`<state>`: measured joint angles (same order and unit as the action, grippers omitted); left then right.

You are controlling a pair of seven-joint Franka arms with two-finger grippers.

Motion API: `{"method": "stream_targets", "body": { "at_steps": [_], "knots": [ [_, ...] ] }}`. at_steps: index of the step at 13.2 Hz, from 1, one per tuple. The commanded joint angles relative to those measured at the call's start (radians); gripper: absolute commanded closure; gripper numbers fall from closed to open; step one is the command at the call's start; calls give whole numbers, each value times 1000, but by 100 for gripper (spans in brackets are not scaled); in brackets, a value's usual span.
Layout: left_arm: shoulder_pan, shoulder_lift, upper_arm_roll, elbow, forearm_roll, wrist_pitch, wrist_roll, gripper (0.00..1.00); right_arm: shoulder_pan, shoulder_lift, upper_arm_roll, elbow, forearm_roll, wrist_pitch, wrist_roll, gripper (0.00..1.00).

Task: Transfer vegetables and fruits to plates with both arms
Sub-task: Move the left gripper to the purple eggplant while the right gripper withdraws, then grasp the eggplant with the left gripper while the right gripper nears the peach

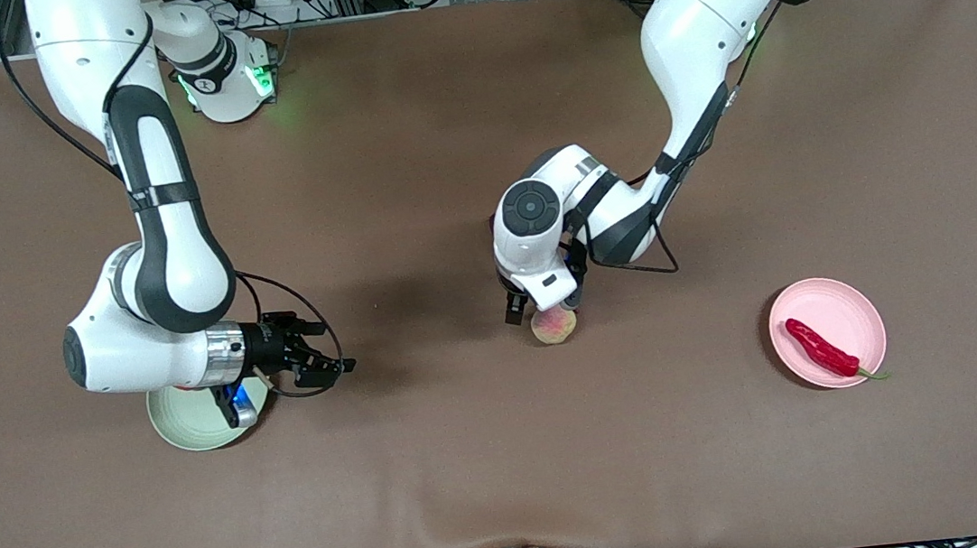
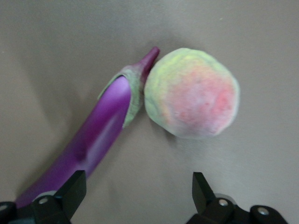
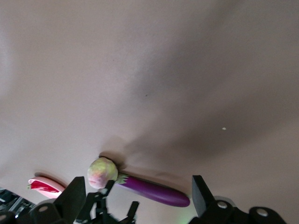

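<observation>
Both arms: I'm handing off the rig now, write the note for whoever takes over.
Left tool: open, low over the peach at table centre, not gripping.
Right tool: open, empty, beside the green plate.
Eggplant: on the table, stem against the peach.
Done: chili pepper on the pink plate.
Left: peach and eggplant. The apple is barely visible on the green plate.

Brown bench [image 1: 473, 475]; on it a pale pink plate [image 1: 856, 317] carrying a glossy red chili [image 1: 819, 349] with green stem, a pale green plate [image 1: 186, 424], a pink-and-yellow-green peach [image 2: 191, 93], and touching the peach a glossy purple eggplant [image 2: 93, 140] with a greenish cap
</observation>
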<state>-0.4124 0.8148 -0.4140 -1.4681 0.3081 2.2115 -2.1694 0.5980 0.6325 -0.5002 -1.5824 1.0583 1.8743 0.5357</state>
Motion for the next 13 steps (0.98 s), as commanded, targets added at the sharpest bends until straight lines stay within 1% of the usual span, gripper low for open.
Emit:
{"method": "stream_targets", "body": {
  "at_steps": [1, 3, 5, 7, 8, 10, 12, 13],
  "knots": [
    [-8, -19, 9, -49, 35, -4, 11, 0, -4, 7, 31, 12, 66, 31, 23, 0],
    [-9, -42, -3, -78, 36, -57, 92, 0, 5, 13, 40, 12, 75, 71, 43, 0],
    [-14, -49, -35, -80, 36, -131, 189, 0, 14, 13, 52, 12, 77, 104, 85, 0],
    [-14, -51, -51, -80, 36, -173, 259, 0, 26, 19, 71, 12, 75, 153, 119, 0],
    [-14, -49, -55, -80, 36, -174, 279, 0, 32, 24, 80, 12, 77, 189, 125, 0],
    [-17, -48, -55, -84, 36, -174, 337, 0, 39, 33, 120, 12, 77, 271, 153, 0],
    [-17, -40, -55, -84, 36, -161, 349, 0, 46, 38, 137, 10, 77, 293, 165, 0],
    [-17, -34, -55, -86, 36, -138, 349, 7, 52, 47, 137, 12, 78, 301, 167, 0]
  ]
}}
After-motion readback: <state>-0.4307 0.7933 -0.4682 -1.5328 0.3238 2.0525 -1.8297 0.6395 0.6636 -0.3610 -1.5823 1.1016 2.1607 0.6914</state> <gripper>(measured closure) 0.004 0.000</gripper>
